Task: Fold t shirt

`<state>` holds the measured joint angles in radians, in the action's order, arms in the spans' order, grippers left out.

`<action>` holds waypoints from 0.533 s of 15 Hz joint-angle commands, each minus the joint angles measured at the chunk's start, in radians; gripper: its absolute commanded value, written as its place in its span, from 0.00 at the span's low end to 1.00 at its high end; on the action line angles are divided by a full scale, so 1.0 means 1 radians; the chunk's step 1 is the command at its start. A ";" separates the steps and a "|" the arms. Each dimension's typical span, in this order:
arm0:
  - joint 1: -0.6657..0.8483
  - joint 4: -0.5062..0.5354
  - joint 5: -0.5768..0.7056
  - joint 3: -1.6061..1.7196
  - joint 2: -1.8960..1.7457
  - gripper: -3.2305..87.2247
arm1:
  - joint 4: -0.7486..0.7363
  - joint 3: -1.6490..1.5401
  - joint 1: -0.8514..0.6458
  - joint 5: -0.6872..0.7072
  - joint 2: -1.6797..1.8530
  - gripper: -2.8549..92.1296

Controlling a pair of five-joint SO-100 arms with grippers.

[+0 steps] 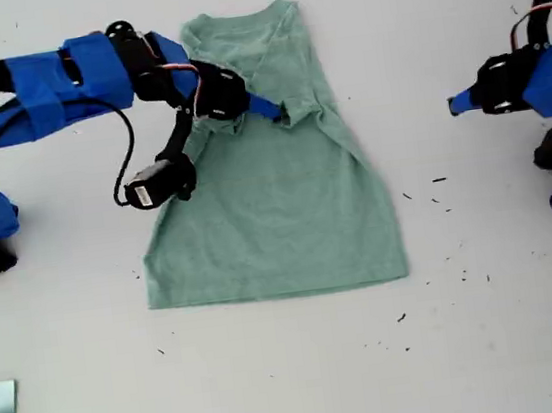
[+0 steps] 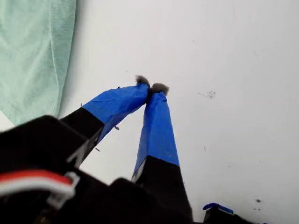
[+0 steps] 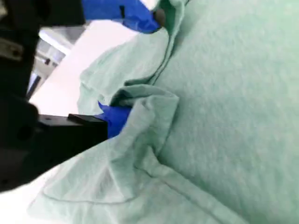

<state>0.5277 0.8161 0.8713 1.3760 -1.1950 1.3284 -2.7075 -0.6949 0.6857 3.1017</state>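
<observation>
T shirt (image 1: 276, 206): pale green, lying flat on the white table (image 1: 492, 321), hem toward the exterior view's near edge, collar toward the far edge. One sleeve side is already turned inward across the chest; the cloth bunches there.

My second pincer (image 1: 280, 113): over the upper chest of the t shirt, reaching in from the exterior view's left. In the second wrist view one blue finger (image 3: 114, 119) sits under a raised fold and the other above it; the pincer is opening to let go of that fold of shirt.

My first pincer (image 2: 152, 87): tips pressed together, empty, above bare table just beside the t shirt's edge, on the exterior view's right.

Step in hand, as judged: letting go of the fold laid across the chest. Open the fingers wide, then draw them clear without dragging the cloth, so the fold stays in place.
</observation>
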 commanded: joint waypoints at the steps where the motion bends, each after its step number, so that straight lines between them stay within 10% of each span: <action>1: -0.083 0.112 0.008 -0.137 -0.198 0.35 | 0.002 0.005 0.011 -0.008 0.012 0.05; 5: 0.098 0.390 -0.184 0.302 -0.933 0.04 | -0.003 0.005 0.011 -0.002 0.003 0.05; 8: 0.017 0.137 -0.388 1.111 -1.531 0.03 | -0.011 -0.002 0.020 -0.002 -0.008 0.05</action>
<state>0.5906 1.0707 0.5921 2.0847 -2.4145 1.3284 -2.7136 -0.6888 0.6857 3.0956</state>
